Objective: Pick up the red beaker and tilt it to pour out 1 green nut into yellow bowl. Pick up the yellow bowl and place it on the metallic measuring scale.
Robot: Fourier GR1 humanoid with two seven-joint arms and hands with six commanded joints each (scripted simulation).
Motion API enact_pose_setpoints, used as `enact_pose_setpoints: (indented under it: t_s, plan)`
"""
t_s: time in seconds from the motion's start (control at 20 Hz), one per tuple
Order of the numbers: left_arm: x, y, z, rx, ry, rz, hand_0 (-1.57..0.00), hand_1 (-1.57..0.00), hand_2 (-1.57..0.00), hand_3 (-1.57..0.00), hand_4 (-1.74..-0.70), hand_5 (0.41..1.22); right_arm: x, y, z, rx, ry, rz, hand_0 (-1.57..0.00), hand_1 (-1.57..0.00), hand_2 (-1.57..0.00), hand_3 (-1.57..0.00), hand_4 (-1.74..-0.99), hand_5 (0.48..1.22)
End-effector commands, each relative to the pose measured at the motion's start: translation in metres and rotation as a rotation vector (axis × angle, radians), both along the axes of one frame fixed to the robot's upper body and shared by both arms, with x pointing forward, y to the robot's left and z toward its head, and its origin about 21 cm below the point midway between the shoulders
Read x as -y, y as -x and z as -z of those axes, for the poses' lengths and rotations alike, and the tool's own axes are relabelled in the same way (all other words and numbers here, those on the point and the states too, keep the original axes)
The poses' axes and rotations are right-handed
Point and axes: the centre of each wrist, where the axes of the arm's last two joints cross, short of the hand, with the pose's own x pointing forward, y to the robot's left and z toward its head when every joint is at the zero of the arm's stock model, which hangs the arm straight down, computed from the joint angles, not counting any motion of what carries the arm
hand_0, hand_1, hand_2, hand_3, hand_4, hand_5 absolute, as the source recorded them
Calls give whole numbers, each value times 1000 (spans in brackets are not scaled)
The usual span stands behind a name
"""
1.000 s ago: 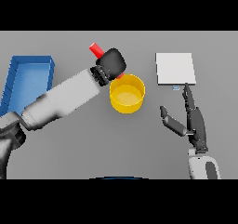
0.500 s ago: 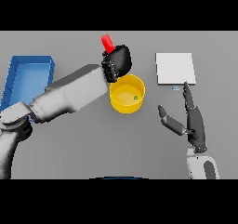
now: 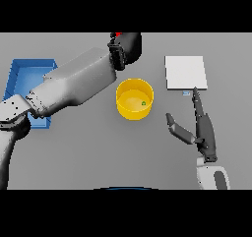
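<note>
As seen, yellow bowl (image 3: 134,99) (round), green nut (image 3: 143,103) inside

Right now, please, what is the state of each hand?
Left hand: closed around the red beaker, beyond the yellow bowl.
Right hand: open, holding nothing, near the scale.
</note>
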Motion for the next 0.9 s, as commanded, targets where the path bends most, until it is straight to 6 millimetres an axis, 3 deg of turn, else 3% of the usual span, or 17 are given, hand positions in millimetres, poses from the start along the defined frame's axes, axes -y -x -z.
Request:
enact_pose_setpoints:
  t_s: [0.0, 0.05, 0.15, 0.35, 0.45, 0.7, 0.85]
  plan:
    - [-3, -5, -12, 31, 29, 1, -1571, -1571, -1571, -1494, -1727, 1221, 1, 0, 0, 10, 12, 6, 1, 1, 1, 1, -1203, 592]
    - [-6, -11, -29, 65, 54, -23, -1571, -1571, -1399, -1509, -1676, 1221, 3, -1, -1, 15, 13, 7, 1, 1, 1, 1, -1201, 592]
    - [-14, -20, -63, 84, 122, -42, -1571, -1571, -1461, -1041, -1699, 1221, 3, -2, -2, 15, -5, -1, 1, 1, 1, 1, -1186, 596]
    - [-36, -39, -121, 153, 343, -187, -1571, -1571, -1526, -1354, -1715, 1221, 2, -8, -6, 2, -57, -24, 1, 1, 1, 1, -1183, 595]
    - [-68, -50, -137, 131, 530, -314, -1571, -1571, -1542, -1380, -1723, 1221, 5, -6, -4, 14, -54, -26, 1, 1, 1, 1, -1200, 596]
    - [-163, -67, -139, 81, 1080, -610, -1571, -1571, -1562, -1383, -1735, 1221, 4, -9, -1, 11, -56, -45, 1, 1, 1, 1, -1222, 590]
    - [-216, -67, -121, 55, 1323, -690, -1571, -1571, -1566, -1426, -1738, 1221, 9, -10, -2, 21, -47, -45, 1, 1, 1, 1, -1222, 586]
